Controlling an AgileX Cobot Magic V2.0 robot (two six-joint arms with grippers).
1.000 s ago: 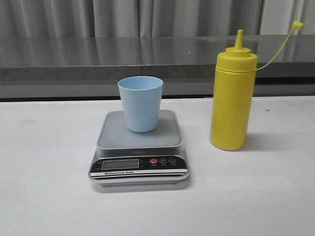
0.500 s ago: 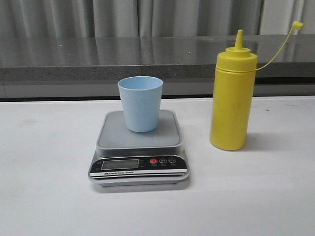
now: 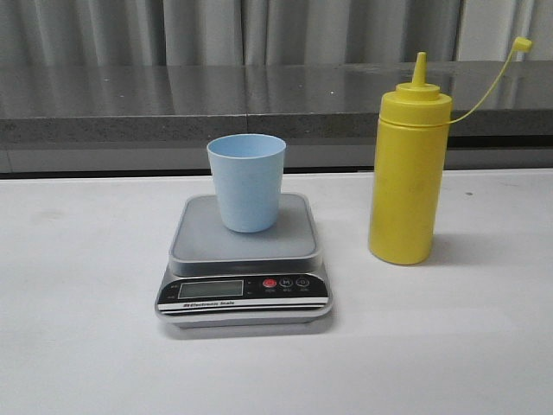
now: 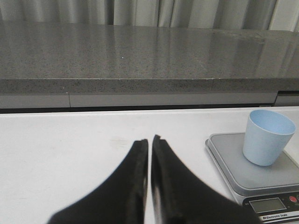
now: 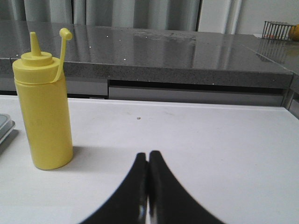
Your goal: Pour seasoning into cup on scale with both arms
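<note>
White surface (image 3: 78, 346), grey counter behind. Left gripper (image 4: 149, 140) and right gripper (image 5: 148, 156) both closed, empty, well short of any object. Cup (image 3: 247, 181) upright on scale (image 3: 244, 259); seasoning bottle (image 3: 408, 169) upright beside it, cap off its nozzle — untouched. Grasping and pouring judged all still to do.

Matt plastic cup (image 3: 247, 181); smooth, perhaps plastic bottle (image 3: 408, 170); glossy stone counter (image 3: 190, 95).

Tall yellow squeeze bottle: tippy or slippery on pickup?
The tall yellow plastic squeeze bottle stands upright, narrow for its height, so a high push likely tips it. Smooth round walls may slip and probably flex under squeeze. Its tethered cap dangles off, so tilting could spill.
</note>
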